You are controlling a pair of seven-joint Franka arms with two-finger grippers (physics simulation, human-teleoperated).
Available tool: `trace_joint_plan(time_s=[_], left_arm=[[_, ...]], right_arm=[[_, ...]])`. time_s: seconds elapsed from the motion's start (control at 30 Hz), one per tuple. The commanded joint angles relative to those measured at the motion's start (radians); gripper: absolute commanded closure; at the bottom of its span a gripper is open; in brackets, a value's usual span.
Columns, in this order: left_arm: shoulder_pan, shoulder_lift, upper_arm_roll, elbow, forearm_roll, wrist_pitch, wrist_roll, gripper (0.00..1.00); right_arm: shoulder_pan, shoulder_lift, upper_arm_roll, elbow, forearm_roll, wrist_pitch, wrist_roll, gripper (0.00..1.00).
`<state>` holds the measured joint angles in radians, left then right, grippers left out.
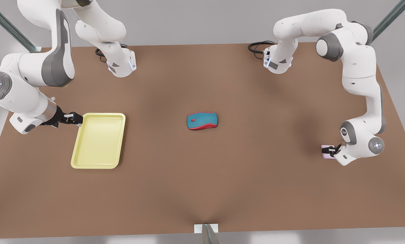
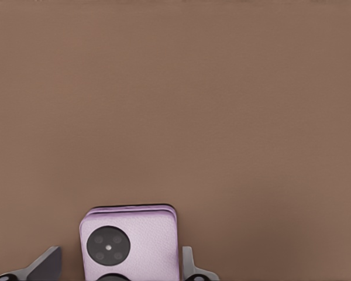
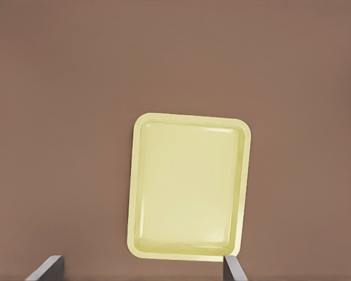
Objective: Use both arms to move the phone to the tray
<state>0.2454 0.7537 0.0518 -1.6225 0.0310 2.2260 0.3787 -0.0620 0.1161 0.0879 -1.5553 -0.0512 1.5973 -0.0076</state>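
- Brown table (image 1: 202, 189) fills the front view, its near edge closest to the camera; everything sits on it.
- Two white arms, bases at the far edge. Arm on the front view's left (image 1: 36, 78) bends down toward the tray; arm on the front view's right (image 1: 362, 78) reaches down to the phone.
- Tray (image 1: 99, 140), pale yellow, rounded corners, raised rim, lies flat on the front view's left part of the table, nothing in it. Also seen in the right wrist view (image 3: 188, 186).
- Mouse (image 1: 202, 121), teal and red, near table centre, between tray and phone, well apart from both, untouched.
- Right gripper (image 1: 74, 118) is just beside the tray's far corner on the front view's left; fingers (image 3: 47, 268) spread wide apart, holding nothing. Height above the table: cannot tell.
- Left gripper (image 1: 332, 150) is at the phone, far on the front view's right near the table edge. In the left wrist view one finger (image 2: 44, 266) stands clear of the phone's side with table showing between, the other lies just beside the opposite edge; jaws apart, straddling the phone, not clamped.
- Phone (image 1: 326, 151), pale pink, flat on the table, well apart from the tray; black circles on its face show in the left wrist view (image 2: 143, 240).
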Motion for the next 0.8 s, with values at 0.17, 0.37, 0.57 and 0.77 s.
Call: trace_joint_plan(time_s=[0.17, 0.37, 0.57, 0.77], left_arm=[[-0.003, 0.013, -0.001, 0.001, 0.004, 0.001, -0.038, 0.0], [-0.003, 0.016, 0.0, 0.001, 0.003, 0.001, -0.038, 0.09], [-0.003, 0.024, -0.001, 0.001, 0.003, 0.001, -0.04, 0.13], [-0.006, 0.021, -0.003, 0.001, 0.006, 0.001, -0.043, 0.18]], right_arm=[[0.001, 0.002, -0.002, 0.001, 0.001, -0.002, -0.005, 0.0], [0.001, 0.002, -0.008, 0.001, 0.002, -0.002, -0.005, 0.0], [0.001, 0.002, -0.008, 0.0, 0.002, -0.005, -0.005, 0.0], [0.001, 0.004, -0.008, 0.0, 0.002, -0.008, -0.005, 0.0]])
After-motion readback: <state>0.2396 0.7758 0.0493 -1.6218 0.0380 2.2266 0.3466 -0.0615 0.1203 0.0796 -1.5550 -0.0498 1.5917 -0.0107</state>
